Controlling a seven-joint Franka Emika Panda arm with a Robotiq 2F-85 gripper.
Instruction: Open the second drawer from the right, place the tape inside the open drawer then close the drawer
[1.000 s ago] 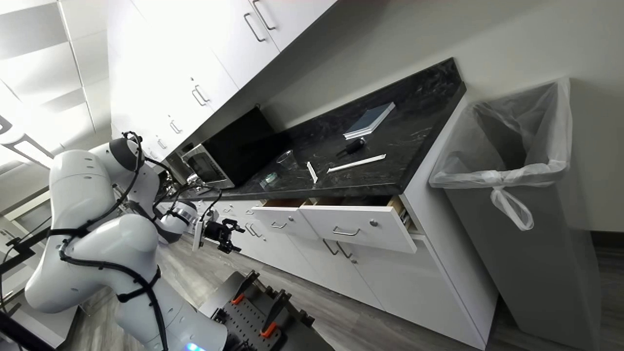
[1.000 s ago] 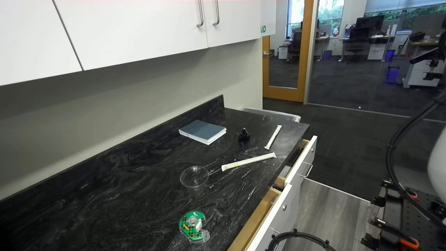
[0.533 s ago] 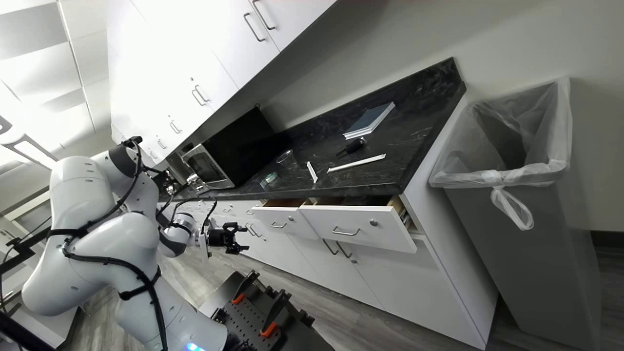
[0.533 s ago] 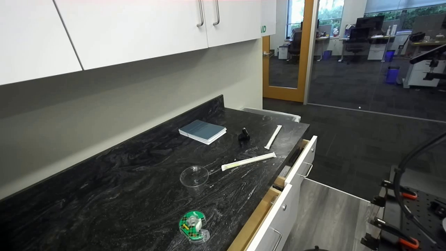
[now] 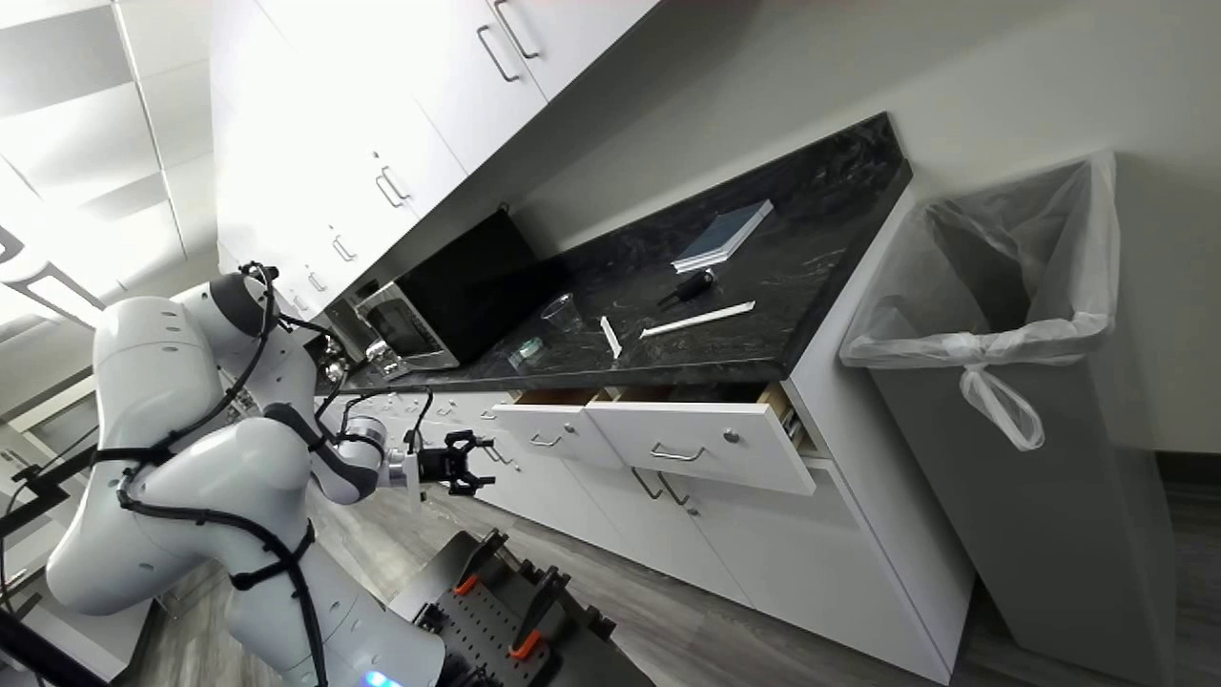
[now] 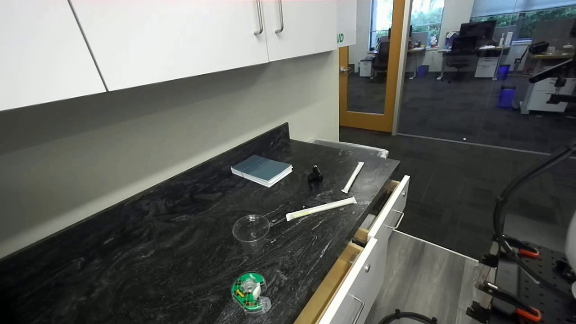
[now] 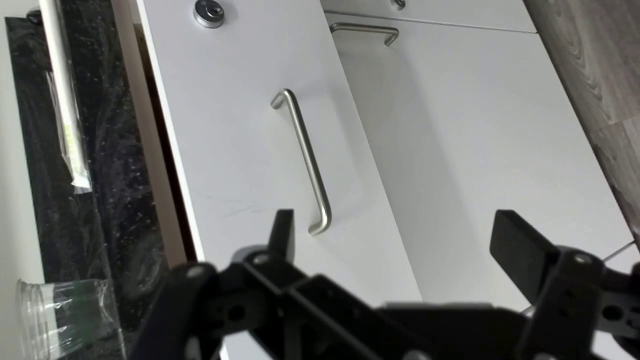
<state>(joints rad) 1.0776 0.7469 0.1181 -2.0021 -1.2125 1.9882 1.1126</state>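
The second drawer from the right is pulled partway out, showing its white front and bar handle. Its tan inner box shows from above in an exterior view. The tape, a green and clear dispenser, lies on the dark countertop beside that drawer. My gripper hangs in front of the cabinets, apart from the drawer. In the wrist view, my gripper is spread wide with nothing between its fingers. The drawer's handle appears beyond the fingertips, nearer the left one.
The wider rightmost drawer is also partly out. On the counter are a clear cup, two white wrapped sticks, a black item and a blue-covered stack. A lined bin stands past the counter's end.
My gripper has turned from its earlier tilt to point more squarely at the cabinets, shifting slightly right in an exterior view. The drawers and the tape have not moved.
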